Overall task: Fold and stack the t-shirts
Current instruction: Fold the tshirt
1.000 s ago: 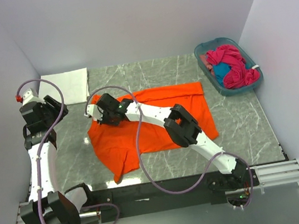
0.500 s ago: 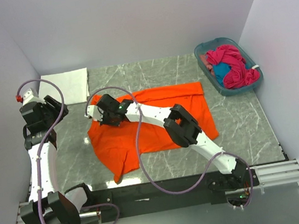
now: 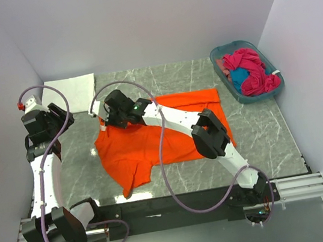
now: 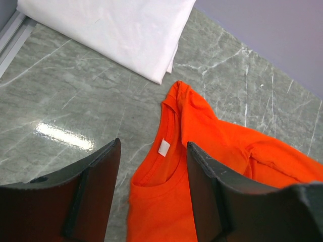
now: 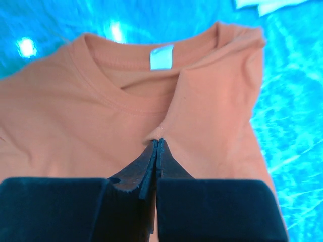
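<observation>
orange t-shirt (image 3: 131, 156): lay spread over the middle of the worktop (image 3: 161, 78), its neck toward the left of the overhead frame and one sleeve trailing to the lower left.
collar: faced up, with the white neck tag (image 5: 161, 56) showing in both wrist views.
change in the grip: the right claw (image 5: 157, 146), a second earlier partly open over the collar area, had shut on the shirt; its tips met on a small raised pinch of orange cloth just below the neckline.
change in position: the claw's head had moved toward the top of the overhead frame, and the shirt's upper-left corner had drawn in with it.
meaning for the task: in my judgement the grasp for a fold had been made; the fold itself was not yet done.
left claw (image 4: 154, 146): stood half open and held nothing, hanging over bare worktop beside the orange shirt at the left of the overhead frame.
white t-shirt (image 3: 72, 92): lay folded at the upper left, apart from the orange one.
basket (image 3: 222, 72): sat at the upper right and held the magenta t-shirts (image 3: 251, 68) and a blue t-shirt (image 3: 239, 78), all unfolded.
progress: early, one shirt looked finished.
</observation>
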You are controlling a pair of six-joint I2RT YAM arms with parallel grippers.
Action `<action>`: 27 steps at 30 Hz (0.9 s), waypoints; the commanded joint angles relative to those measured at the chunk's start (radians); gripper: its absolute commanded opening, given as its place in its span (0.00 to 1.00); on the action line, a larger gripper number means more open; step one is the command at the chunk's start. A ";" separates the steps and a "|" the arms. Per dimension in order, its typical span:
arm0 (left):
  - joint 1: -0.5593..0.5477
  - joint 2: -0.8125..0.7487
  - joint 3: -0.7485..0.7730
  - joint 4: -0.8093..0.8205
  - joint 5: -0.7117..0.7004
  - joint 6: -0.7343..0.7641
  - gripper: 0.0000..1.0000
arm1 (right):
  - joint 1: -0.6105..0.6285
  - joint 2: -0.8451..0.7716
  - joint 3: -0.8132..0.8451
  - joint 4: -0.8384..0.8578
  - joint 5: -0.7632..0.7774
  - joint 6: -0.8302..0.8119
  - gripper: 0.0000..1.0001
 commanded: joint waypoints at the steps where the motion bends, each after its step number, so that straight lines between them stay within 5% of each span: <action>1: 0.000 -0.014 -0.005 0.031 0.022 0.015 0.61 | -0.005 -0.060 -0.022 0.030 -0.022 0.013 0.00; 27: 0.000 0.044 0.002 0.031 0.083 0.010 0.60 | -0.006 -0.137 -0.157 0.027 -0.085 -0.040 0.00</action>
